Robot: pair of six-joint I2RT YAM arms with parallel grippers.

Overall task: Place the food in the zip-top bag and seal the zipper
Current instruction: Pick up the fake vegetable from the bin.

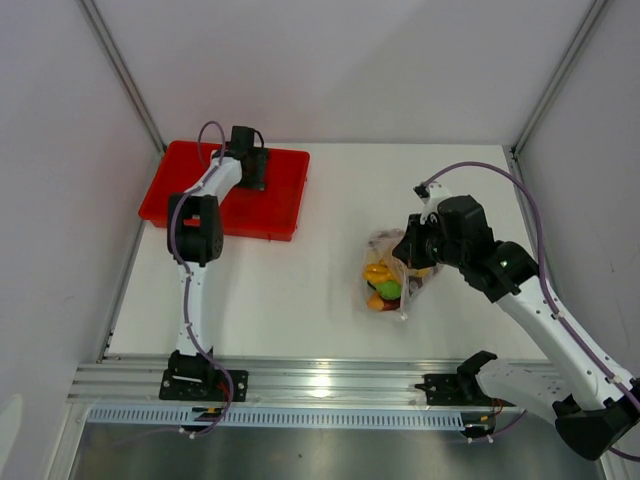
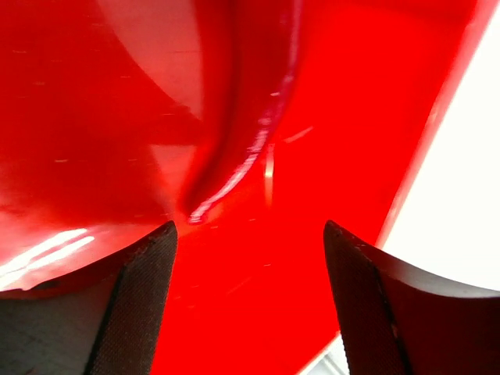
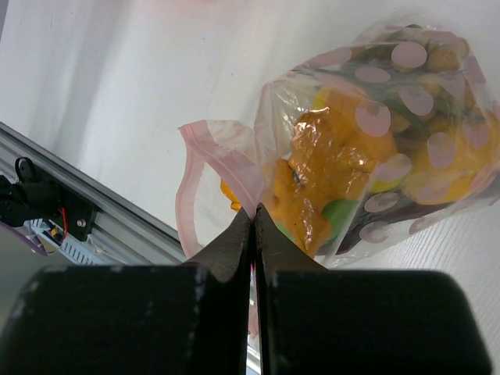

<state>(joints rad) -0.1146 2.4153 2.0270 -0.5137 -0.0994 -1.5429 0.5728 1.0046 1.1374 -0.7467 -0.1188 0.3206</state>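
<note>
Pinching zipper (image 3: 186,168) with right pincer (image 3: 253,215), pressed together, at bag (image 1: 385,272) on mid-right worktop (image 1: 320,200), food (image 3: 336,156) inside. Strip running from tips toward near edge; pincer almost still. Left pincer (image 2: 250,242) spread, empty, well apart over tray (image 2: 94,117).

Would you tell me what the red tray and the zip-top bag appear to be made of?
The red tray: likely hard moulded plastic, glossy, with bright reflections on its floor. The zip-top bag: thin clear plastic film, crinkled, shiny, pink-dotted, food showing through.
</note>
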